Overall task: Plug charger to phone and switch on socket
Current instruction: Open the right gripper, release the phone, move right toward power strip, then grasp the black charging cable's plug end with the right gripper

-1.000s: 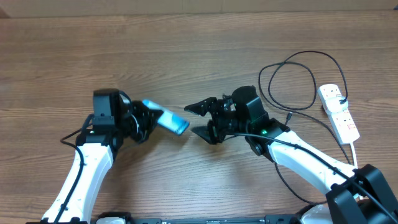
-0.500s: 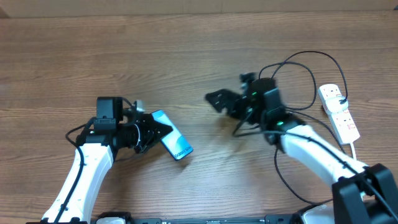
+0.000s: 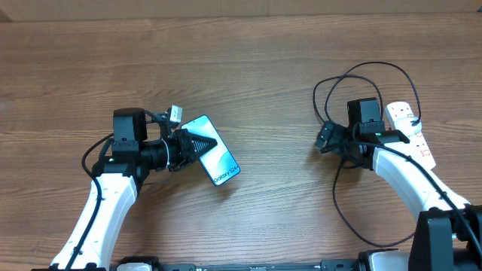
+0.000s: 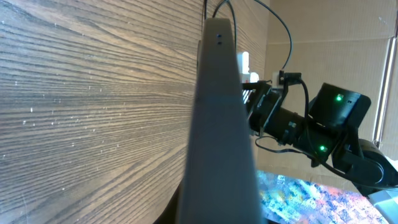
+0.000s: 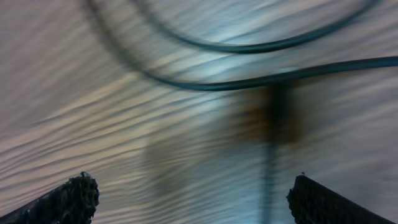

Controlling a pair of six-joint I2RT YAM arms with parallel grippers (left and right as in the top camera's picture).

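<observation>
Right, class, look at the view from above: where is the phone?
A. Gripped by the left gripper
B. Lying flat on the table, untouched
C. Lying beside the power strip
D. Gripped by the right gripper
A: the left gripper is shut on one long side of the phone, while the right gripper is open and empty over the black cable.

Left pincer is clamped tight, pointing right, while right pincer gapes wide, pointing mostly down.
</observation>
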